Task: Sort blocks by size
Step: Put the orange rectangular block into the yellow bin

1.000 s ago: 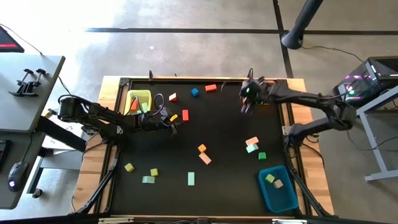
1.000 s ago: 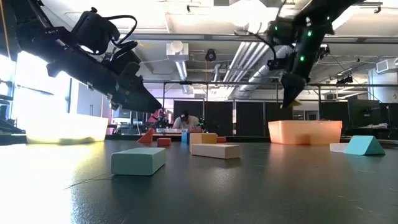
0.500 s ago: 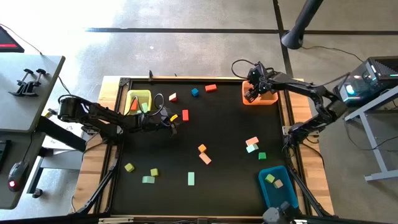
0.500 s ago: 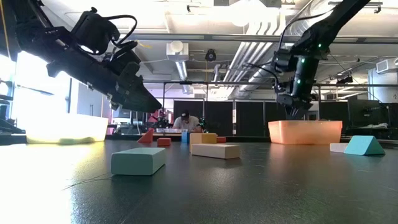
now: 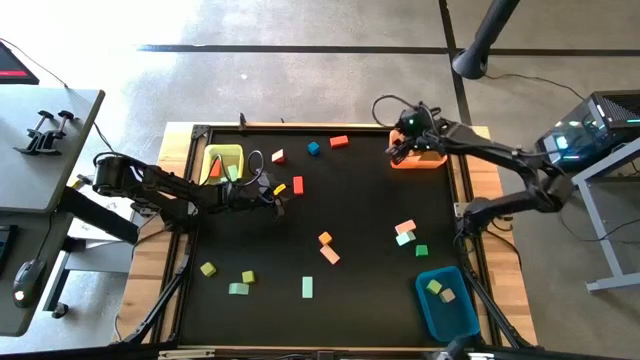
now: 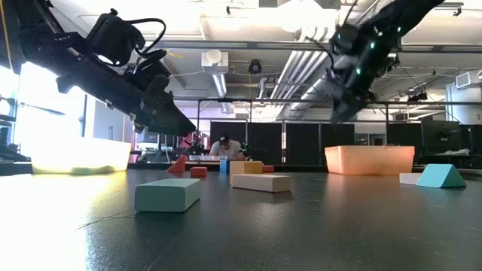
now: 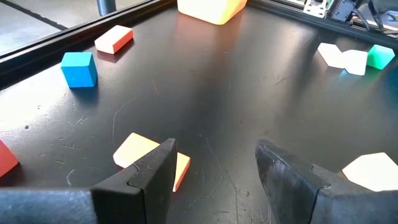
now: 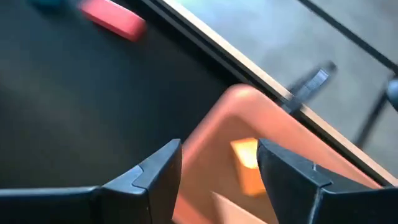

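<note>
Right gripper hung over the near edge of the orange bin, fingers parted, nothing between them; an orange block lay inside the bin. Left gripper hovered open and empty just beside the yellow-orange block. Remaining blocks lay scattered across the black mat.

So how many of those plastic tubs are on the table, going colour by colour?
Yellow bin: 1
Orange bin: 1
Blue bin: 1
Total: 3
</note>
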Robot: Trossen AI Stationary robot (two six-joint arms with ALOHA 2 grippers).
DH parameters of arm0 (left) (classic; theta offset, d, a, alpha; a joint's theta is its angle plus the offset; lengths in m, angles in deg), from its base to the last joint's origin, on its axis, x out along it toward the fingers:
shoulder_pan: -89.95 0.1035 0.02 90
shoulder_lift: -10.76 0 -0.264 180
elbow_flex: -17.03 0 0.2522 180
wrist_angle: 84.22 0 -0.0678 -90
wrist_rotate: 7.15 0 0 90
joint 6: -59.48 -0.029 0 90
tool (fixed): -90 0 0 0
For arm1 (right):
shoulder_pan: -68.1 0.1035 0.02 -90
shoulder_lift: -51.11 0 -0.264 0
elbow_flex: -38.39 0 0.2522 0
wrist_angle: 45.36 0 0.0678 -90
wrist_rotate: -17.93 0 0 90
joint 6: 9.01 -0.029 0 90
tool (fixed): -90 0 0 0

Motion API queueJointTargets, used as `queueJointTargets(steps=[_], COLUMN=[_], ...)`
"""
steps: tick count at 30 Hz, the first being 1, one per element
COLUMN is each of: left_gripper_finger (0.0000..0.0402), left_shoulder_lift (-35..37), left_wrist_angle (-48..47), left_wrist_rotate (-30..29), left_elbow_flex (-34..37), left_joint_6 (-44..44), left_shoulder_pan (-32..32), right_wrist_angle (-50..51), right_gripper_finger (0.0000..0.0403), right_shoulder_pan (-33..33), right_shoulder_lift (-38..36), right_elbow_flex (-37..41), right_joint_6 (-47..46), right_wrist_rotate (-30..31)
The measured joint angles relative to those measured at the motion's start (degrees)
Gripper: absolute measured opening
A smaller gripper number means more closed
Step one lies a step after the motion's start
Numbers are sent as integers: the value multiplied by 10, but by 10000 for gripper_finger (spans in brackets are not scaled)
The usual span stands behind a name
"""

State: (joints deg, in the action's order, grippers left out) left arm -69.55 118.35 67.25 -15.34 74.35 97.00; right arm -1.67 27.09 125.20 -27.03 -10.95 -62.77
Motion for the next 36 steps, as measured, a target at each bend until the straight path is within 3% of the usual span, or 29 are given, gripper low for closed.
queueJointTargets(steps=[8, 11, 18, 29, 36], left_gripper_finger=[207, 207, 207, 207, 207], left_shoulder_lift=[0, 0, 0, 0, 0], left_wrist_angle=[0, 0, 13, 12, 12], left_wrist_rotate=[0, 0, 0, 0, 0], left_elbow_flex=[0, 0, 0, 0, 0], left_joint_6=[0, 0, -10, -11, -11], left_shoulder_pan=[0, 0, 0, -11, -11], right_wrist_angle=[-90, -130, -234, -282, -178], right_gripper_finger=[206, 206, 206, 206, 206], right_shoulder_pan=[204, 280, 405, 525, 538], right_shoulder_lift=[-1, 17, 82, 216, 197], right_elbow_flex=[0, 0, 0, 0, 0], right_joint_6=[-58, -57, -63, -161, -227], right_wrist_rotate=[42, 71, 76, 68, 68])
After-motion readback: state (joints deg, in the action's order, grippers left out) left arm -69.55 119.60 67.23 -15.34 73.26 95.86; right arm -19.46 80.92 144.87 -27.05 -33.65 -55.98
